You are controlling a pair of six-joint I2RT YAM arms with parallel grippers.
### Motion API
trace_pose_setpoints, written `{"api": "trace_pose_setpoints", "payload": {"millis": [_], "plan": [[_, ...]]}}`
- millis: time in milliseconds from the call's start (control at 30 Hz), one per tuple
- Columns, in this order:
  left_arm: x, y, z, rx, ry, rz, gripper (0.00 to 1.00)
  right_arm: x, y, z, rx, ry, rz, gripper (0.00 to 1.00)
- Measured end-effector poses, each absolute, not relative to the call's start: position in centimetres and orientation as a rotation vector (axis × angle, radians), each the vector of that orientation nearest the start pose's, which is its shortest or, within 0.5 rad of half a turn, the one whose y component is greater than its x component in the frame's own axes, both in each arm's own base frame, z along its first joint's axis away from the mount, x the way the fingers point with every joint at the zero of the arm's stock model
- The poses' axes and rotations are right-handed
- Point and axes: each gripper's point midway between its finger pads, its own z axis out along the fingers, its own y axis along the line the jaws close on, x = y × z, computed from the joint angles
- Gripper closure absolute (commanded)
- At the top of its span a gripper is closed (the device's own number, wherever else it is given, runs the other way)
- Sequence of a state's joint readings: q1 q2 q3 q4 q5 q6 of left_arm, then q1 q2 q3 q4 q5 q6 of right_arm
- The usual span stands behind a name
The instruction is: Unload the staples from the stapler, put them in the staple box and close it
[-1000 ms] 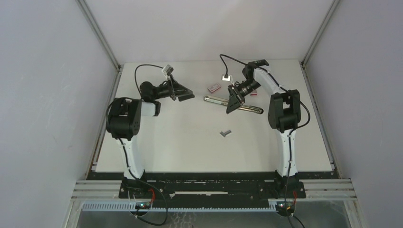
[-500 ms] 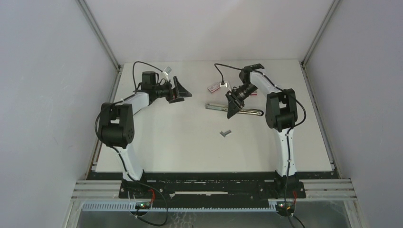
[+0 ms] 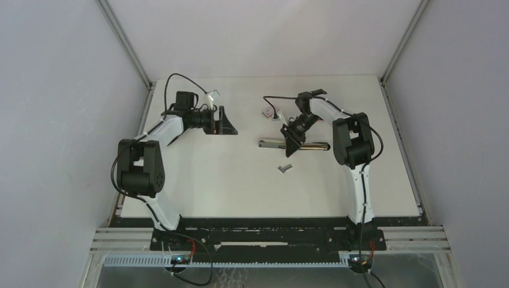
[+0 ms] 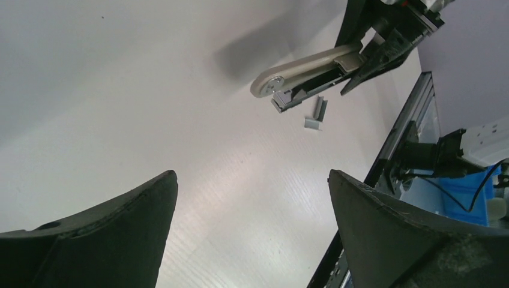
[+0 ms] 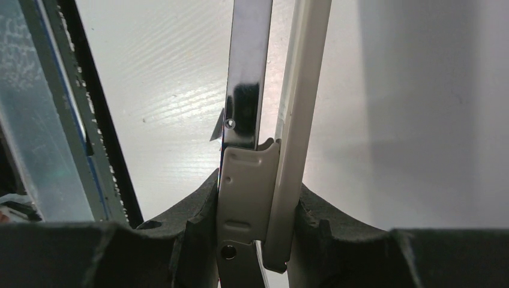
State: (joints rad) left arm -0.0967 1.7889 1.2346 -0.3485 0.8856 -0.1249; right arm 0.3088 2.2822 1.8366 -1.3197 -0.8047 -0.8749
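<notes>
The stapler (image 3: pixel 270 143) is held lengthwise above the middle of the table, its two bars close together. My right gripper (image 3: pixel 292 138) is shut on it partway along. In the right wrist view the black fingers (image 5: pixel 198 210) clamp the pale bar and the shiny bar of the stapler (image 5: pixel 249 78) from both sides. The staples (image 3: pixel 285 168), a tiny grey strip, lie loose on the table just in front of the stapler, also seen in the left wrist view as the staples (image 4: pixel 316 114). My left gripper (image 3: pixel 227 122) hangs open and empty to the left, facing the stapler (image 4: pixel 300 66).
A small red-and-white box (image 3: pixel 268 111) sits behind the stapler, partly crossed by the right wrist cable. The black front rail (image 4: pixel 396 138) marks the table's near edge. Grey walls close in the table on three sides.
The right gripper has lowered the stapler and turned it level. The left arm has drawn back, its gripper shifting slightly left and staying open. The staples have not moved.
</notes>
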Motion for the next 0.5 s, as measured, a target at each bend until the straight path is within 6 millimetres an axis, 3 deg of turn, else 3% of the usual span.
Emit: {"api": "trace_pose_setpoints", "payload": {"millis": [500], "plan": [[33.0,-15.6,14.2,0.651,2.329,-1.086,0.0,32.1,20.7,2.6,-1.663,2.357,0.92,1.0]]}}
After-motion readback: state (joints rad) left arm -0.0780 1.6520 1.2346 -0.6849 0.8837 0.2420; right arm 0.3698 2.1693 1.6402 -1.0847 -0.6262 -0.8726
